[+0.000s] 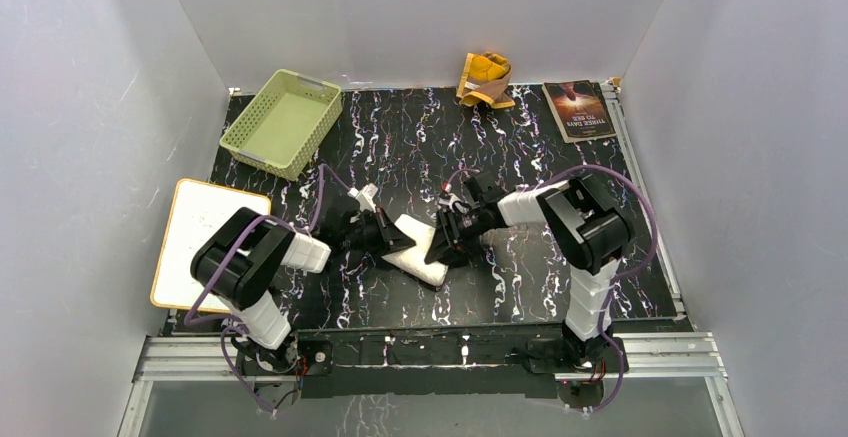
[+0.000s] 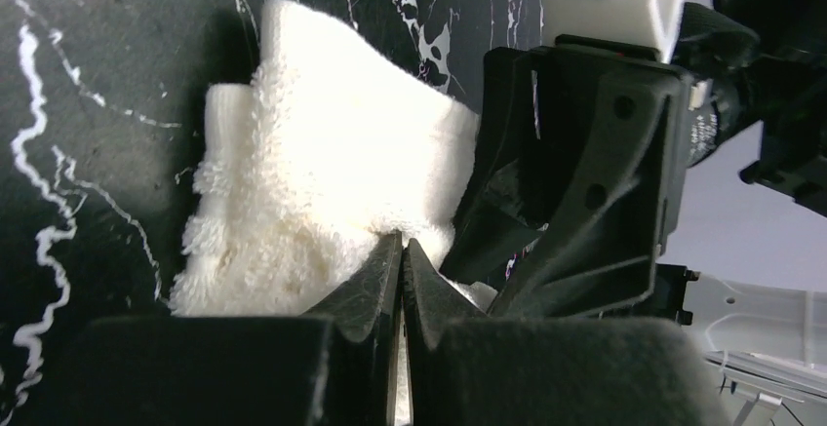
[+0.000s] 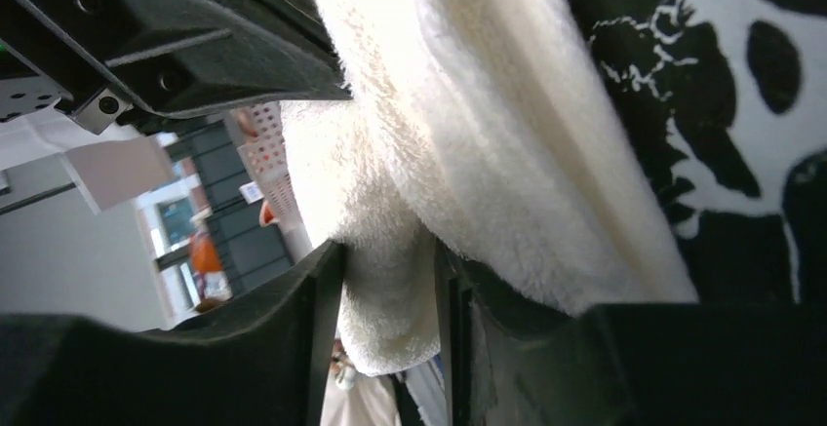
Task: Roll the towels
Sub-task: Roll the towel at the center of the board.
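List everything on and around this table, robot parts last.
cream-white towel: one, cream-white, table centre, between both grippers
yellow towel: one, mustard with tan, crumpled at far edge
book: one, dark cover, far right corner
basket: one, pale green, far left
board: one, white with tan rim, left edge
table: one, black, white-veined
left gripper: one, black, shut, tips at cream-white towel
right gripper: one, black, partly open around cream-white towel
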You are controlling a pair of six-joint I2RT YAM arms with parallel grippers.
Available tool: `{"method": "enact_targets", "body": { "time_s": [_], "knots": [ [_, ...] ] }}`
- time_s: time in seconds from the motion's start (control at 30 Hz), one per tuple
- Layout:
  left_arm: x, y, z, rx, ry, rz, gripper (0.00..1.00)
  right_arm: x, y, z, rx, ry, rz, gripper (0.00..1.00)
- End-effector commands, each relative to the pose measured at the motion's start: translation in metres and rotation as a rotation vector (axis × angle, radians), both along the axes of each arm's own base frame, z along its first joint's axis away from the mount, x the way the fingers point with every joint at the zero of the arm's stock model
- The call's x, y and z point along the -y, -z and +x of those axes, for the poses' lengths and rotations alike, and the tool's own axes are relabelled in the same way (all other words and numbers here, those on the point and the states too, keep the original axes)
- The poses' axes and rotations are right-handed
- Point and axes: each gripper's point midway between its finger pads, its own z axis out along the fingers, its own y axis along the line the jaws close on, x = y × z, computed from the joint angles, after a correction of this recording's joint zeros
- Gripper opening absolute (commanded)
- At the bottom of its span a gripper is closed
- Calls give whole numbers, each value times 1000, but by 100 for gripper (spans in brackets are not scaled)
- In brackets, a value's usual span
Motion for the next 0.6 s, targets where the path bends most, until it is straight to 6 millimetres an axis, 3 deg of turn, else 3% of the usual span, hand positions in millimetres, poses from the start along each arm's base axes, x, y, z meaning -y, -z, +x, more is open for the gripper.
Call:
{"method": "enact_targets", "body": {
  "time_s": [0.0,0.07,0.1,0.13,0.23,0.3,0.4,0.47,0.57],
  "knots": [
    [-17,49,-16,-82,-18,134,0,32,30,30,253,65,-298,42],
    [-23,54,-18,-86,-23,168,0,39,11,51,395,108,-350,48],
    [-25,55,-19,-85,-24,185,0,45,-3,65,489,146,-385,59],
    [-29,56,-20,-84,-27,205,0,52,-15,77,580,178,-423,64],
    [-33,55,-21,-75,-26,239,0,58,-65,94,876,216,-440,67],
    [-35,56,-21,-75,-24,248,0,47,-99,87,1059,199,-382,69],
    [-33,57,-19,-78,-17,252,0,18,-132,55,1290,128,-230,69],
    [-32,57,-17,-76,-13,256,0,6,-120,30,1387,36,-222,70],
    [-31,58,-16,-78,-4,261,0,-12,-98,1,1491,-149,-252,90]
  ]
}}
